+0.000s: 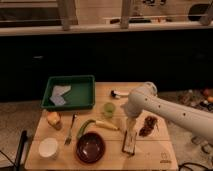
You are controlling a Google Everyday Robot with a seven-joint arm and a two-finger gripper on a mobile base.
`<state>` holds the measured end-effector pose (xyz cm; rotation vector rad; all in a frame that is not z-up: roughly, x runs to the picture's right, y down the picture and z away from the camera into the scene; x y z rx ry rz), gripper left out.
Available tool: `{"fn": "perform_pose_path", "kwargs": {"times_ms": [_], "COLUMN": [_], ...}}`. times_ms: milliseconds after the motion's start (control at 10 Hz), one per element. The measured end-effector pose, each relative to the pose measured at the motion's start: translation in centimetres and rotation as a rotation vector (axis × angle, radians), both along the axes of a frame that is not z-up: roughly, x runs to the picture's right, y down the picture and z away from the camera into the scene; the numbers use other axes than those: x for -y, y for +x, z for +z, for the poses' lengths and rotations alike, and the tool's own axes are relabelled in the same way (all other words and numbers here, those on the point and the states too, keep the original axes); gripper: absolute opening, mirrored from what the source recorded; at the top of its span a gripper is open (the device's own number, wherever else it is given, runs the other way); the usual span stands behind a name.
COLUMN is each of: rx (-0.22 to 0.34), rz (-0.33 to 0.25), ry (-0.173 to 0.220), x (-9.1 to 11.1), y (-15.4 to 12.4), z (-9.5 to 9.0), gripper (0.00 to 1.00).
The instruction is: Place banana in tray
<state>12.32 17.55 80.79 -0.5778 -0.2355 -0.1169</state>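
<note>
The banana [106, 125], small and pale yellow, lies on the wooden table just above the dark red bowl [91, 147] and beside a green curved pod [85, 128]. The dark green tray [91, 93] stands at the table's back left with a grey-blue cloth [60, 95] inside. My gripper [131, 126] hangs from the white arm that reaches in from the right. It points down at the table a short way right of the banana, open, with nothing in it.
A green cup [109, 109] stands behind the banana. A fork [70, 132], a round yellow-orange fruit [54, 119] and a white cup [48, 147] are on the left. A packaged bar [130, 143] lies under the gripper, with a dark reddish snack [148, 126] to its right.
</note>
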Motion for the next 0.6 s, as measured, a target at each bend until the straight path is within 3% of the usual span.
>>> {"fn": "perform_pose_path", "kwargs": {"times_ms": [600], "rx": [0.057], "rz": [-0.02], "ry": [-0.024], "x": [-1.1], "y": [-1.2], "z": [1.4], "gripper": [0.8]}}
